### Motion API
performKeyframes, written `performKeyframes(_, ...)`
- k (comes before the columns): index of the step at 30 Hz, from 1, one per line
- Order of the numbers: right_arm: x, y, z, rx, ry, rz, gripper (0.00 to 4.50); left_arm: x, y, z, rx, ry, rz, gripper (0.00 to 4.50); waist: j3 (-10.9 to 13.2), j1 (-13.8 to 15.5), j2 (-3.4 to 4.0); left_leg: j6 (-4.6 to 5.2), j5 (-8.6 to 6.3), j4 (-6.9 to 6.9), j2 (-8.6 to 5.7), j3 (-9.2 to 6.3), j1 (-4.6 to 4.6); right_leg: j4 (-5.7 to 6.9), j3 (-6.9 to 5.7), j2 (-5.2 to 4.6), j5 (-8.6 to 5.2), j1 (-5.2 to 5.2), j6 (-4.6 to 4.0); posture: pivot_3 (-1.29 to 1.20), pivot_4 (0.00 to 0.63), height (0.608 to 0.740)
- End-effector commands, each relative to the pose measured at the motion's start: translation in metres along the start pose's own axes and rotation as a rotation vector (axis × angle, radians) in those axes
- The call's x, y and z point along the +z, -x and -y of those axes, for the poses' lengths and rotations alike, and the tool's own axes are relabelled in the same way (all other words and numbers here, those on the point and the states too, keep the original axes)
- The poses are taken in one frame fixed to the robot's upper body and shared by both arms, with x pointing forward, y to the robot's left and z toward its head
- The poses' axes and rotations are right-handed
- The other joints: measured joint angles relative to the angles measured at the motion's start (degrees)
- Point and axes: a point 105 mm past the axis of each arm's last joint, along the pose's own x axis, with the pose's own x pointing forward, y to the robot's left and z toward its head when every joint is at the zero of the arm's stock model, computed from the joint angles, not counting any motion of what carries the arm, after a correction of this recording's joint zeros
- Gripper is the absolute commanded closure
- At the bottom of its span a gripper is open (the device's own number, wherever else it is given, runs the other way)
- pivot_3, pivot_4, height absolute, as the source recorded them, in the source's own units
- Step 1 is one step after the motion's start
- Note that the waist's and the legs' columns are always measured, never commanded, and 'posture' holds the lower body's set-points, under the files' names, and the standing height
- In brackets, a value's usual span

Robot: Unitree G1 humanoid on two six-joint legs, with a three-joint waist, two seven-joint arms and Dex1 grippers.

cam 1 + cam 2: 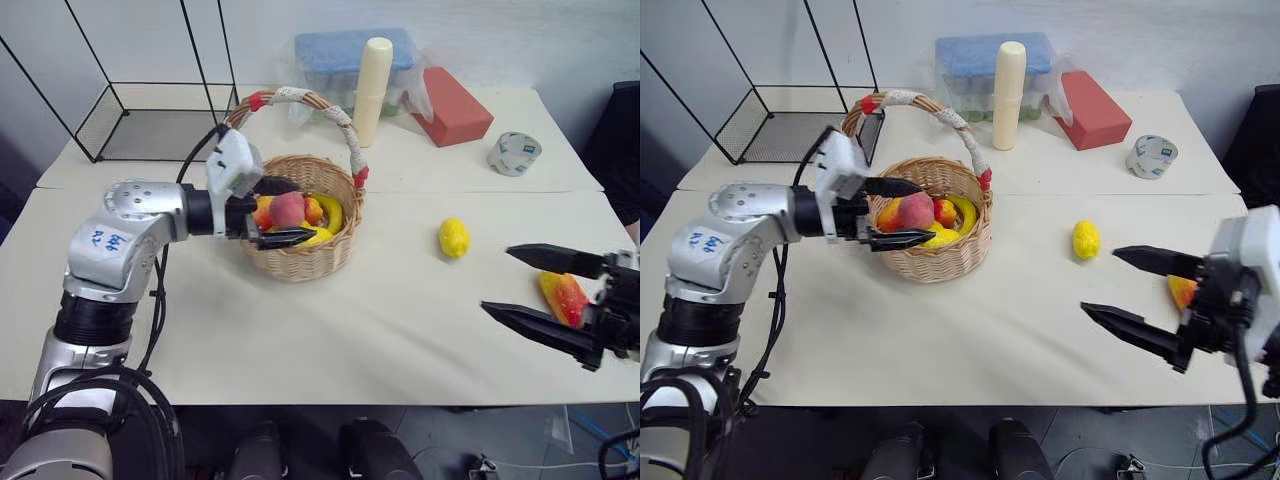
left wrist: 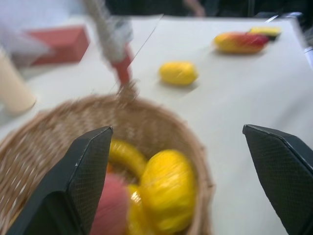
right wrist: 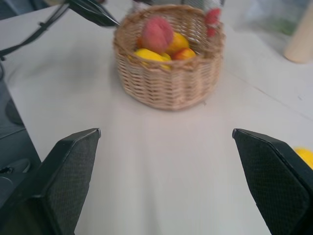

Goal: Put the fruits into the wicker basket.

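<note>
Wicker basket (image 1: 300, 225): stands left of the table's centre, its cloth-wrapped handle arching overhead, with yellow and red toy fruits piled inside.
Peach (image 1: 288, 209): pink-red, sits on top of the pile between the left gripper's two fingers, which stand apart on either side of it; whether they touch it cannot be told.
Left gripper (image 1: 282, 212): reaches in over the rim from the basket's 9 o'clock, jaws spread wide.
Lemon (image 1: 454, 238): lies alone on the table (image 1: 380, 330) at the basket's 3 o'clock, well apart from it.
Mango (image 1: 564, 297): red and yellow, lies near the table's right edge at the lemon's 4 o'clock, seen between the right gripper's fingers.
Right gripper (image 1: 525, 285): hovers at the table's right side, jaws wide open and holding nothing, pointing toward the basket.
Background: a black wire rack (image 1: 150, 120) at the basket's 11 o'clock; a cream bottle (image 1: 371, 90), red block (image 1: 455, 105) and tape roll (image 1: 514, 153) along the far edge.
</note>
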Motion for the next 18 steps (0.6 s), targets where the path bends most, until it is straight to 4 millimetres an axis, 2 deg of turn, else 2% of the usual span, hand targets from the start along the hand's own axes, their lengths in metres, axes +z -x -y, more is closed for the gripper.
performKeyframes(1, -0.009, 0.022, 0.018, -0.122, -0.038, 0.005, 0.0, 0.028, 0.015, 0.018, -0.153, -0.065, 0.076, 0.02, 0.0, 0.0, 0.0, 0.0, 0.0, 0.0, 0.0, 0.0, 0.01, -0.04, 0.0, 0.01, 0.0, 0.02, 0.0, 0.0, 0.15, 0.74)
performKeyframes(4, -0.024, 0.036, 0.028, -0.184, -0.097, -0.007, 0.0, 0.035, 0.019, 0.025, -0.245, -0.043, 0.092, 0.02, 0.0, -0.1, 0.0, 0.0, 0.0, -0.06, 0.0, 0.0, 0.19, -0.15, 0.0, 0.03, 0.0, 0.25, 0.0, 0.0, 0.15, 0.74)
performKeyframes(7, -0.035, 0.033, 0.041, -0.235, -0.103, -0.02, 0.0, 0.034, 0.012, 0.03, -0.31, -0.031, 0.077, 0.02, 0.0, -0.1, 0.01, 0.0, 0.0, -0.11, -0.01, -0.02, 0.29, -0.29, 0.0, 0.05, 0.0, 0.4, 0.01, 0.0, 0.15, 0.74)
performKeyframes(10, -0.04, 0.015, 0.05, -0.244, -0.095, -0.024, 0.0, 0.035, 0.006, 0.038, -0.362, -0.027, 0.078, 0.02, 0.0, -0.4, 0.01, -0.01, 0.01, -0.14, 0.0, -0.04, 0.37, -0.34, 0.01, 0.08, 0.0, 0.5, 0.01, 0.0, 0.15, 0.74)
performKeyframes(12, -0.042, -0.004, 0.056, -0.248, -0.071, -0.029, 0.0, 0.036, 0.002, 0.039, -0.372, -0.036, 0.08, 0.02, 0.0, -0.6, 0.01, -0.04, 0.03, -0.2, 0.0, -0.04, 0.4, -0.33, 0.01, 0.08, 0.0, 0.48, 0.01, 0.0, 0.15, 0.74)
performKeyframes(18, -0.047, -0.062, 0.103, -0.398, -0.064, -0.023, 0.0, 0.033, -0.005, 0.038, -0.358, -0.062, 0.056, 0.02, 0.0, -1.2, 0.01, -0.11, 0.09, -0.34, 0.0, -0.03, 0.38, -0.28, 0.05, 0.1, 0.0, 0.34, 0.0, 0.0, 0.15, 0.74)
